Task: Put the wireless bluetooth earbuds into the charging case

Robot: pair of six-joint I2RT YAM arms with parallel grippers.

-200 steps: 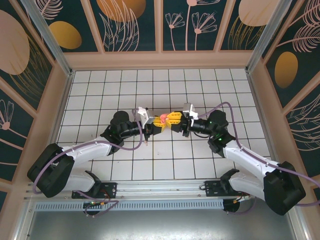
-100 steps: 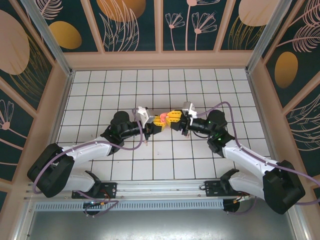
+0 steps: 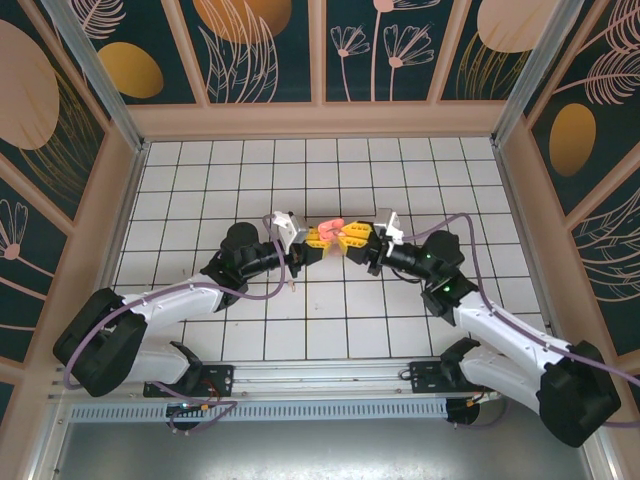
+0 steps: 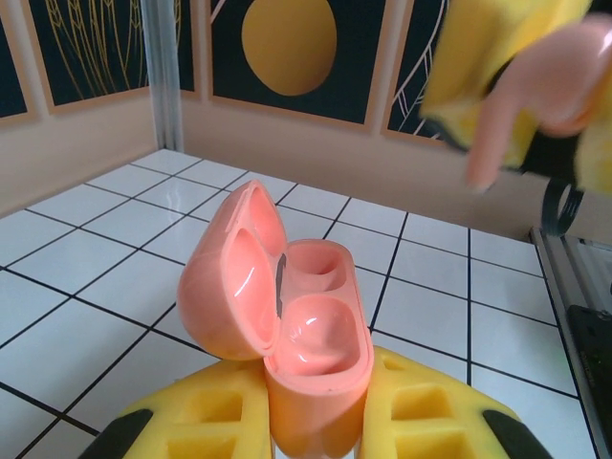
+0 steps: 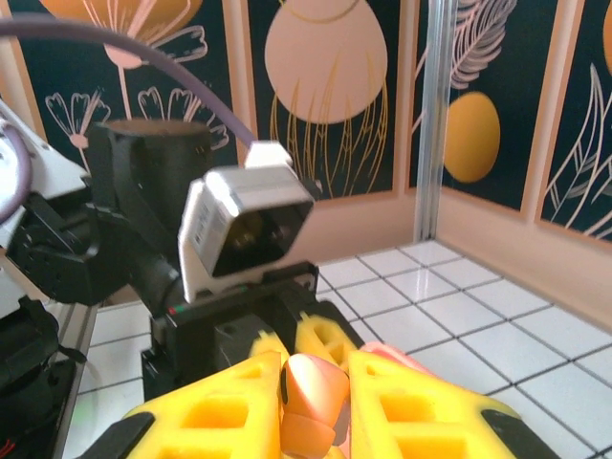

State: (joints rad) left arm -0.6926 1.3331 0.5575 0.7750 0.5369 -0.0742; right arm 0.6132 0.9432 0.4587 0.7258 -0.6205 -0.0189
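Step in hand: first insertion, done in mid-air over the tiled bench (image 3: 250, 170).

- Left end effector (image 4: 316, 426) is clenched on the charging case (image 4: 287, 325). Lid is hinged open and both wells look empty.
- Right end effector (image 5: 314, 402) is grasping one earbud (image 5: 311, 387), near the case but not touching it.

Next move, as I judge it: line the stem up over a well, ease it down, then let go.

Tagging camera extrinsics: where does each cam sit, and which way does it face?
Top external: above, behind the bases, looking down on the table; left arm, right arm, left pincer facing right pincer.
Left wrist: on the left arm, facing along its yellow fingers at the open charging case they clamp.
Right wrist: on the right arm, facing the left arm past the earbud it grips.
Shared: both wrist views show the earbud.
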